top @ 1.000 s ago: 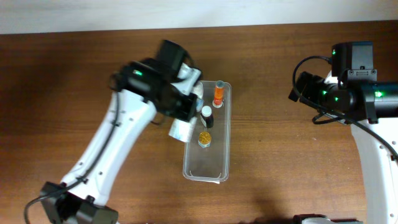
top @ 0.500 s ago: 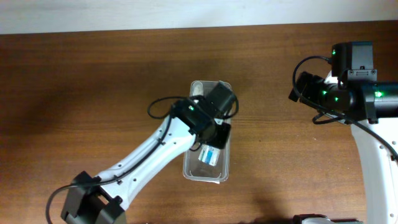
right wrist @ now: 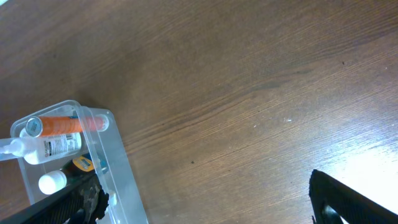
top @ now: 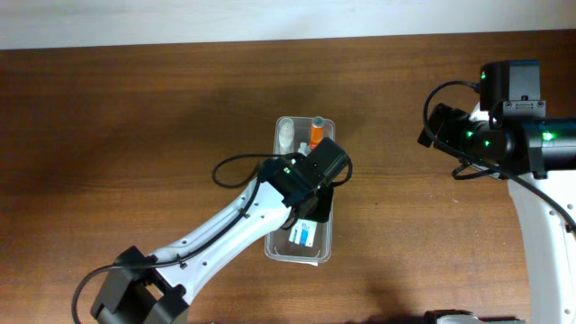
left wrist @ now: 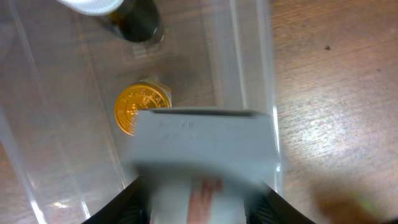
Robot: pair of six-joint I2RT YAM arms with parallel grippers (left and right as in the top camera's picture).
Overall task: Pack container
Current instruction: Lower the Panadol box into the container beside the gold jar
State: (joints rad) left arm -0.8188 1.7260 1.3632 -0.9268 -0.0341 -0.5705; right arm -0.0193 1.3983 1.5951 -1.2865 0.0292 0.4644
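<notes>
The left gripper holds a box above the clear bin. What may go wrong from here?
1. In the wrist view, the box in the left gripper overlaps the gold-capped jar. Lowered straight, it may land on the jar and sit tilted.
2. The right edge of the box lines up with the wall of the container. It may catch the rim and shove the container across the table.

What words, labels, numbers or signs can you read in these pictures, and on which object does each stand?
Nothing is clear enough to quote.
white box: red print, blurred, unreadable.
gold lid in the container: embossed marks, illegible.
white bottle: dark label print, too small to read.
</notes>
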